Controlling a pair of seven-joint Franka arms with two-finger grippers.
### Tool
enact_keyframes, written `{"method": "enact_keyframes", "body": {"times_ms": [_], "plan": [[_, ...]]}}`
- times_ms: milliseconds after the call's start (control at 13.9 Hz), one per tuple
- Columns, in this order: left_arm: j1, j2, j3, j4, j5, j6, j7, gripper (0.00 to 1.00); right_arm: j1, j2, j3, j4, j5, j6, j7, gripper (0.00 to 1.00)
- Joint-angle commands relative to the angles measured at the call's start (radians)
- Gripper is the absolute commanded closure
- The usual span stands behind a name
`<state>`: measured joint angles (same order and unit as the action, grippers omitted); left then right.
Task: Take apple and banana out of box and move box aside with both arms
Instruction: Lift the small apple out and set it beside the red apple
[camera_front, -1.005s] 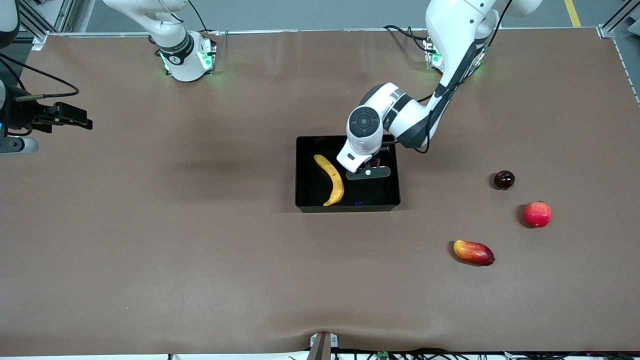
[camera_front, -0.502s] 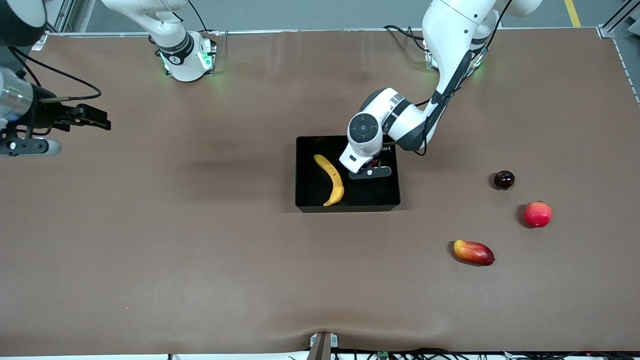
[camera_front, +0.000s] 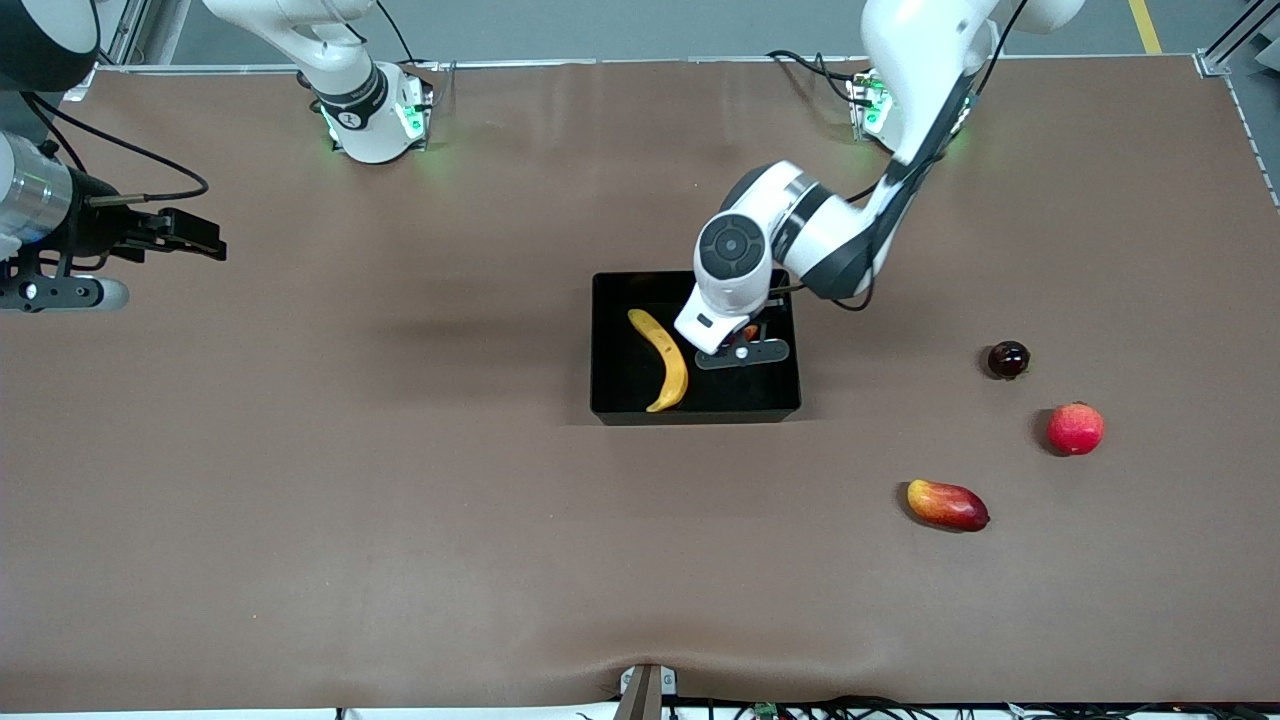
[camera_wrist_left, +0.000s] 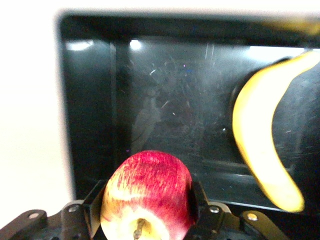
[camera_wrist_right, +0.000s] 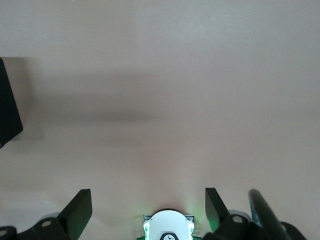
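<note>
- Left wrist view shows the left gripper (camera_wrist_left: 145, 220) inside the box (camera_wrist_left: 90, 115), its jaws closed on either side of the apple (camera_wrist_left: 147, 195), which sits between the two pads.
- Front view places that gripper (camera_front: 742, 348) over the box's half toward the left arm's end; the apple (camera_front: 748, 332) barely peeks out under the wrist.
- Banana (camera_front: 662, 358) lies on the box floor beside the apple, toward the right arm's end, untouched.
- Right gripper (camera_front: 195, 237) hangs over bare bench (camera_front: 400, 520) near the right arm's end, jaws spread wide and empty; that arm waits.
- Step in hand, as I judge it: lifting out the apple, the first of the two fruits.
- Next move calls for a straight rise clear of the box wall, then setting the apple on open bench away from the mango (camera_front: 947, 504).
</note>
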<state>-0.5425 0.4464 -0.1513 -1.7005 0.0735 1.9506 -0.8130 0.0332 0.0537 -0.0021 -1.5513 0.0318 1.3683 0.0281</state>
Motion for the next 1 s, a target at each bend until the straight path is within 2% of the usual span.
{"method": "enact_keyframes", "body": {"times_ms": [0,144,431,574,789,933], "plan": [[0.076,-0.061,-0.001,0.114,0.017,-0.139,0.081,1.00,0.010,-0.006,-0.001,-0.012,0.054,0.009,0.015,0.00],[0.160,-0.083,-0.001,0.113,0.017,-0.157,0.193,1.00,0.040,0.000,-0.001,-0.015,0.103,0.072,0.019,0.00],[0.333,-0.057,-0.002,0.098,0.019,-0.144,0.351,1.00,0.155,0.043,-0.002,-0.012,0.103,0.117,0.209,0.00],[0.396,-0.026,-0.001,0.084,0.023,-0.112,0.376,1.00,0.162,0.044,-0.001,-0.012,0.103,0.126,0.210,0.00],[0.459,0.029,-0.002,0.068,0.120,-0.032,0.387,1.00,0.160,0.046,-0.001,-0.013,0.105,0.126,0.211,0.00],[0.505,0.079,-0.004,0.065,0.123,0.011,0.429,1.00,0.160,0.049,-0.001,-0.013,0.105,0.127,0.211,0.00]]}}
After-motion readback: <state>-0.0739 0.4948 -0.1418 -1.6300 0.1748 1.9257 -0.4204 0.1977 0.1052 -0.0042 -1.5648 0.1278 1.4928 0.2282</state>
